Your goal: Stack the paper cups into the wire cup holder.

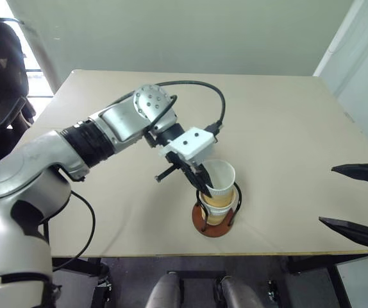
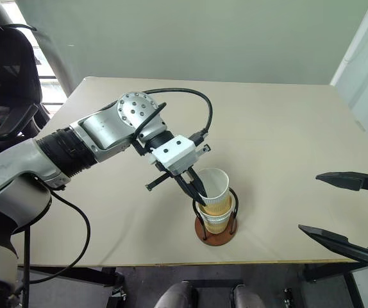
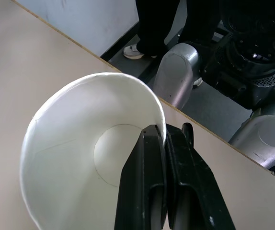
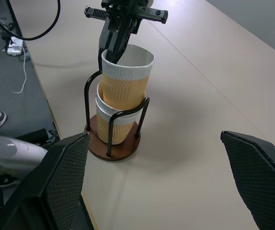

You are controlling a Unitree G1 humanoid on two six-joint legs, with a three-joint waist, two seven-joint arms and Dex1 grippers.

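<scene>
1. The wire cup holder [image 4: 111,139] stands near the table's [image 1: 286,128] front edge, with the paper cups [image 4: 123,86] nested inside, the top one tilted.
2. Right of the holder, the right gripper [image 2: 344,208] hovers with fingers wide apart, empty.
3. Behind the holder, the left arm bends down; the left gripper [image 2: 200,191] pinches the top cup's rim.

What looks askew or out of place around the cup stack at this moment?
The top cup sits tilted and not fully nested in the cups below inside the holder. The left gripper pinches its rim, one finger inside and one outside. Nothing looks spilled or damaged. The right gripper is open, off to the side.
</scene>
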